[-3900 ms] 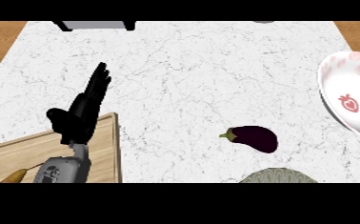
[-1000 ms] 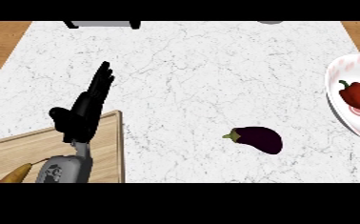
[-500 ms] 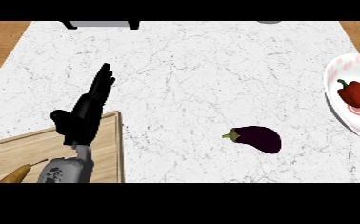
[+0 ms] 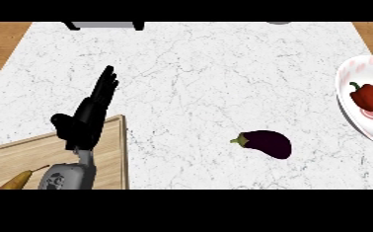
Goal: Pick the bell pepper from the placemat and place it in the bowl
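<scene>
A red bell pepper (image 4: 363, 96) lies inside the white bowl (image 4: 345, 99) at the right edge of the head view, partly cut off by the frame. My left hand (image 4: 86, 115) rests open at the lower left, fingers straight and pointing up over the marble counter, holding nothing. No placemat shows in this frame. My right hand is out of view.
A dark purple eggplant (image 4: 266, 143) lies on the counter at lower middle right. A wooden cutting board (image 4: 109, 152) sits at the lower left under my forearm, with an orange object (image 4: 15, 181) at its corner. A dark appliance base (image 4: 104, 25) stands at the top left.
The view has shifted slightly; the bell pepper lies in the bowl where 3.9 s ago the bowl looked empty, and a grey round object at the bottom edge is gone from view.
</scene>
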Robot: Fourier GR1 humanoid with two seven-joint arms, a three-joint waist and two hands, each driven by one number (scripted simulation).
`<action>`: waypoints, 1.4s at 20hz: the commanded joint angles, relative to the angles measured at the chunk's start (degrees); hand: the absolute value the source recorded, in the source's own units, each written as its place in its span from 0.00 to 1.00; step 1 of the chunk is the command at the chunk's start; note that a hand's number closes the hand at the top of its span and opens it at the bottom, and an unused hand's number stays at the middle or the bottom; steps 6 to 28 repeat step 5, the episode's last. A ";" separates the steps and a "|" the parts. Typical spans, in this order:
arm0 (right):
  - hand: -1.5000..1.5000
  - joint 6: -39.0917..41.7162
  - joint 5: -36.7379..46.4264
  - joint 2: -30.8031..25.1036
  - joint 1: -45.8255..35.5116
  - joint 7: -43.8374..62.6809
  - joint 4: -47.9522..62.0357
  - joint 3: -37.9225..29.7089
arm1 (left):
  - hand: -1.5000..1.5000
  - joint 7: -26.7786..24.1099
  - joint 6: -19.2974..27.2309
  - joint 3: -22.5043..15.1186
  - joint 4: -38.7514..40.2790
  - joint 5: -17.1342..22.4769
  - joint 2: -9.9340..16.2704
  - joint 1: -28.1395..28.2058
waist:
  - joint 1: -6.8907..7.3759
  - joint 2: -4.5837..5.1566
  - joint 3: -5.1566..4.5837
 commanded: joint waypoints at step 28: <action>0.00 11.10 -2.13 -1.82 5.90 -9.77 0.47 -0.22 | 0.50 0.22 0.22 0.68 -0.77 0.21 0.27 1.12 | -0.16 -0.07 0.05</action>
